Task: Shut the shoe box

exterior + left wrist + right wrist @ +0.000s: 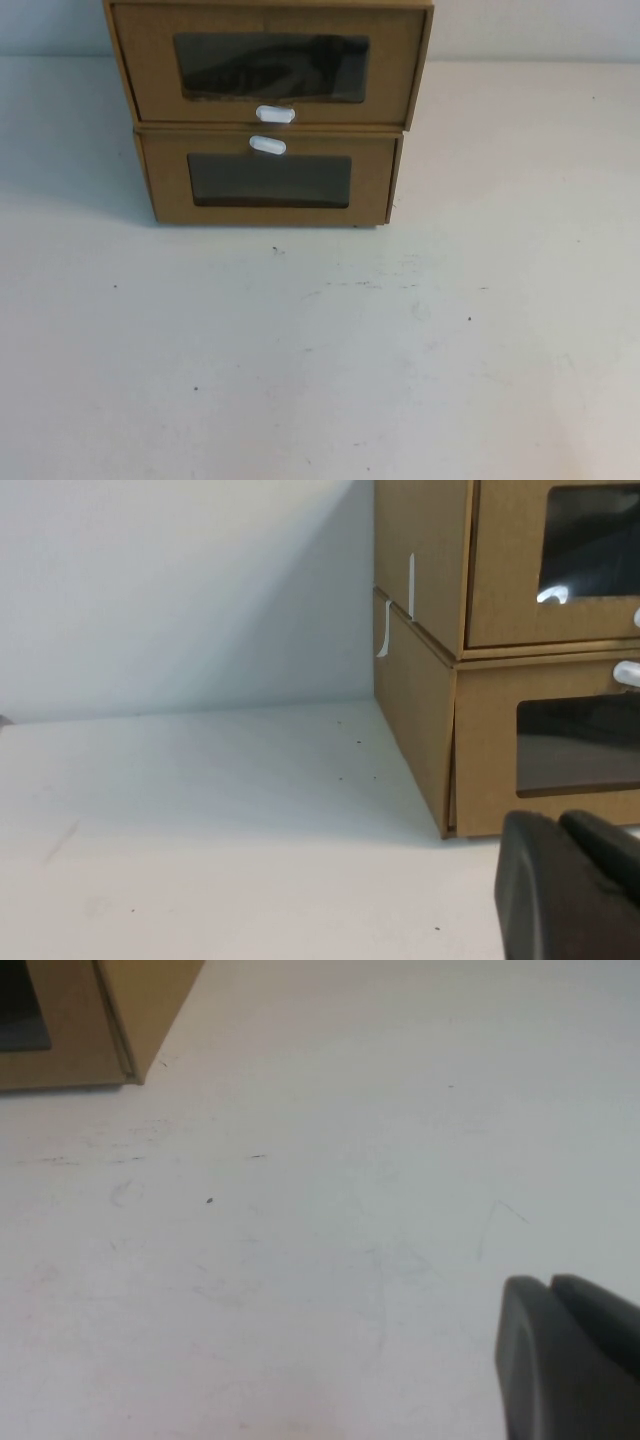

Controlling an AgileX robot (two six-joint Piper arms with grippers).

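the shoe box (270,62) is seen stacked on the lower box (268,180) at the desk's (320,350) far edge, its drawer apparently left slightly proud, while the left claw (570,890) and right claw (570,1360), parked low, are both clenched.

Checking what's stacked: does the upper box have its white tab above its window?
No: the upper shoe box has its white tab below the window.
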